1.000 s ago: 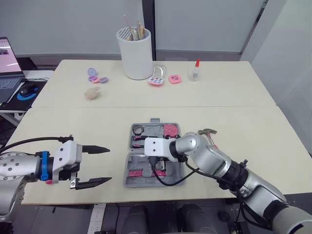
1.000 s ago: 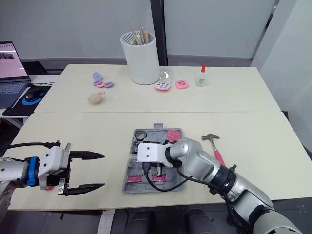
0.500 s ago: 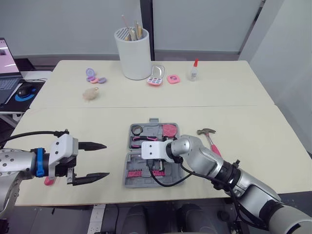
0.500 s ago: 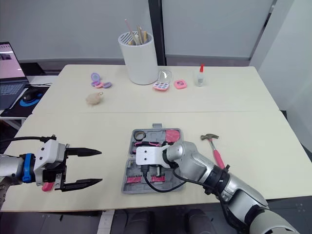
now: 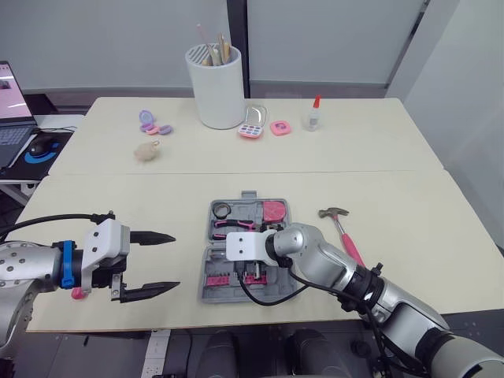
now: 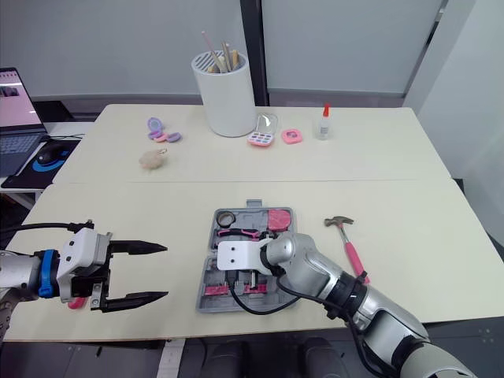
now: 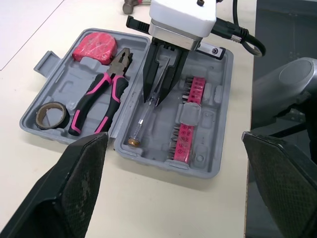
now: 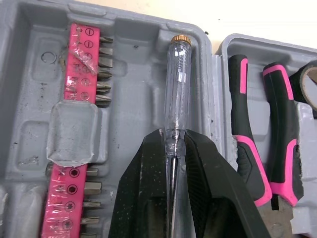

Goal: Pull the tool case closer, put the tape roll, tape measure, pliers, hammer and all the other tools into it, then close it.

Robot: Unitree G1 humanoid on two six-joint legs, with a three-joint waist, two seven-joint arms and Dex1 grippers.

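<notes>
The grey tool case (image 5: 208,253) lies open in the middle of the near table. In its far half sit the tape roll (image 7: 52,115), the pink-handled pliers (image 7: 101,94) and the pink tape measure (image 7: 94,46). The near half holds pink bit strips (image 8: 77,64). My right gripper (image 8: 173,138) is shut on a clear screwdriver (image 8: 177,84), which lies along a slot in the near half. The hammer (image 5: 340,224) rests on the table right of the case. My left gripper (image 5: 176,261) hovers open to the left of the case, holding nothing.
On the far table stand a white pot of brushes (image 5: 218,87), a glue bottle (image 5: 313,116), pink compacts (image 5: 253,130), purple items (image 5: 150,122) and a fluffy ball (image 5: 146,151). A small pink object (image 5: 76,293) lies by my left wrist. A laptop sits off to the far left.
My right gripper has shifted slightly nearer and leftward inside the case with the screwdriver, uncovering more of the pliers. The left gripper has barely moved. The camera view shifted a little.
</notes>
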